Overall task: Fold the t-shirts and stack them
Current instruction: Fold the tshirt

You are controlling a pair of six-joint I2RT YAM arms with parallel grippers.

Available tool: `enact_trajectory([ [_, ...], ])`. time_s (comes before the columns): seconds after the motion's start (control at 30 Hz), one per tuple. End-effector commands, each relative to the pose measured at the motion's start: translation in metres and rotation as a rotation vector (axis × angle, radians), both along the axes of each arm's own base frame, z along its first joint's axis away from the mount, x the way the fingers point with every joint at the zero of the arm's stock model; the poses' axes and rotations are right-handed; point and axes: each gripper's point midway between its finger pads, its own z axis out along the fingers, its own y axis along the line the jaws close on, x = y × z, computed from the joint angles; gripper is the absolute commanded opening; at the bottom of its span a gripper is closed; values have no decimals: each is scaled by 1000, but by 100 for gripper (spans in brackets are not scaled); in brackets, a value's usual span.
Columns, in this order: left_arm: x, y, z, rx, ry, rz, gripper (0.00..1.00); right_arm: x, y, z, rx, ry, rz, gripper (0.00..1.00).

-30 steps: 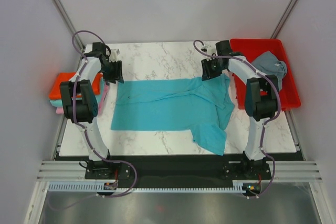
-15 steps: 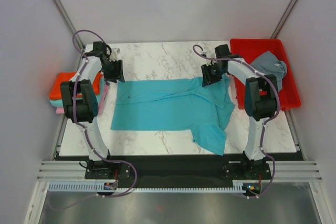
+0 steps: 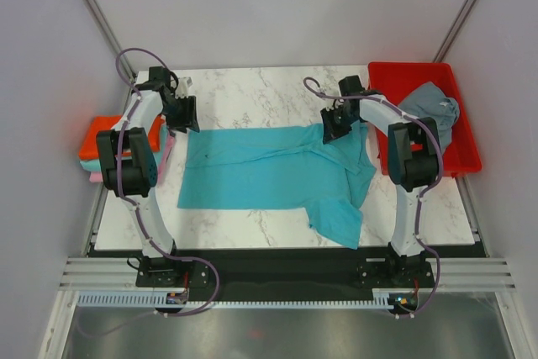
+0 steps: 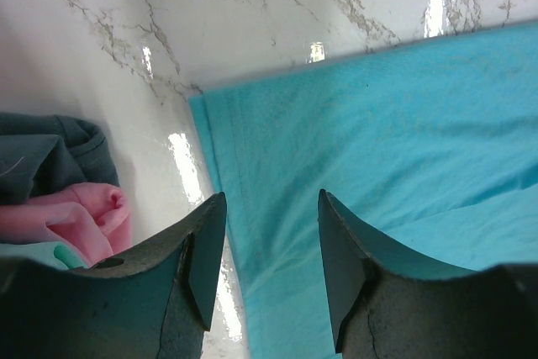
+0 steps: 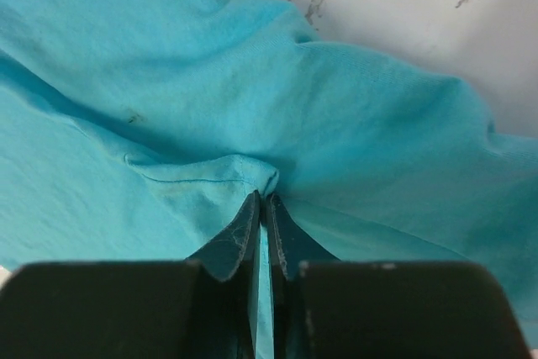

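Right hand [image 5: 262, 201] closed, pinching turquoise t-shirt [image 5: 168, 81].

Bare tabletop [image 3: 252, 94] lay open beyond the turquoise t-shirt [image 3: 261, 170], along the far edge. The red tray [image 3: 467, 153] walled the right edge; stacked shirts [image 3: 94, 147] crowded the outer side of the left pincer [image 4: 269, 208].

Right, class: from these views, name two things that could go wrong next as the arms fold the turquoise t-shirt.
The right gripper pinches only a small ridge of the turquoise t-shirt; that thin bite might slip on lifting. The left gripper is open above the shirt's corner, gripping nothing; if the right pulls alone, the cloth may bunch.
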Motion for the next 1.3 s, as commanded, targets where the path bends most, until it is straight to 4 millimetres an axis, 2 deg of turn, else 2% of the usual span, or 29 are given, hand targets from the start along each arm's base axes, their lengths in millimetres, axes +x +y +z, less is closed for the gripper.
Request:
enact_trajectory([
  [0.0, 5, -6, 11, -16, -21, 12, 55, 7, 13, 20, 36, -47, 33, 10],
  [0.03, 6, -6, 11, -18, -22, 13, 55, 6, 14, 22, 36, -50, 36, 6],
  [0.17, 8, -7, 9, -23, -21, 12, 55, -8, 20, 34, 38, -55, 53, 4],
  [0.23, 10, -8, 10, -32, -25, 15, 55, -16, 27, 46, 44, -74, 70, 4],
  [0.37, 12, -11, 7, -48, -20, 12, 54, -43, 38, 55, 53, -63, 95, 4],
  [0.43, 14, -12, 9, -52, -25, 12, 54, -57, 46, 55, 54, -48, 113, 5],
  [0.47, 15, -12, 9, -52, -25, 12, 54, -69, 46, 48, 53, -20, 122, 6],
  [0.5, 15, -11, 9, -53, -27, 13, 54, -75, 48, 53, 58, -25, 129, 6],
  [0.53, 16, -12, 10, -54, -28, 13, 54, -87, 50, 47, 59, 4, 137, 8],
  [0.63, 15, -11, 12, -51, -33, 13, 54, -101, 51, 49, 75, 28, 136, 14],
  [0.67, 15, -12, 12, -50, -33, 13, 54, -105, 49, 48, 74, 36, 135, 19],
  [0.7, 14, -12, 12, -50, -32, 13, 54, -107, 48, 47, 67, 37, 135, 33],
  [0.73, 14, -11, 13, -48, -35, 12, 54, -107, 47, 48, 63, 32, 136, 37],
  [0.8, 14, -11, 13, -47, -34, 14, 54, -98, 44, 53, 37, -10, 142, 43],
  [0.83, 15, -11, 12, -47, -35, 12, 54, -88, 45, 60, 37, -45, 141, 43],
  [0.9, 17, -11, 12, -45, -36, 13, 54, -72, 40, 61, 39, -55, 112, 44],
  [0.93, 17, -11, 12, -46, -35, 11, 54, -56, 40, 70, 49, -93, 91, 44],
  [1.0, 18, -11, 12, -52, -34, 10, 54, -36, 30, 67, 56, -92, 25, 44],
  [1.03, 16, -12, 10, -53, -26, 8, 54, -20, 27, 74, 62, -126, 3, 44],
  [1.07, 15, -11, 9, -48, -21, 9, 53, -10, 17, 66, 55, -113, -31, 44],
  [1.13, 12, -10, 5, -43, -7, 9, 52, 10, 8, 68, 42, -141, -62, 44],
  [1.17, 10, -10, 4, -41, 0, 8, 52, 16, 4, 55, 35, -118, -76, 44],
  [1.27, 7, -10, -3, -39, 26, 20, 50, 39, -16, 43, 30, -112, -137, 43],
])
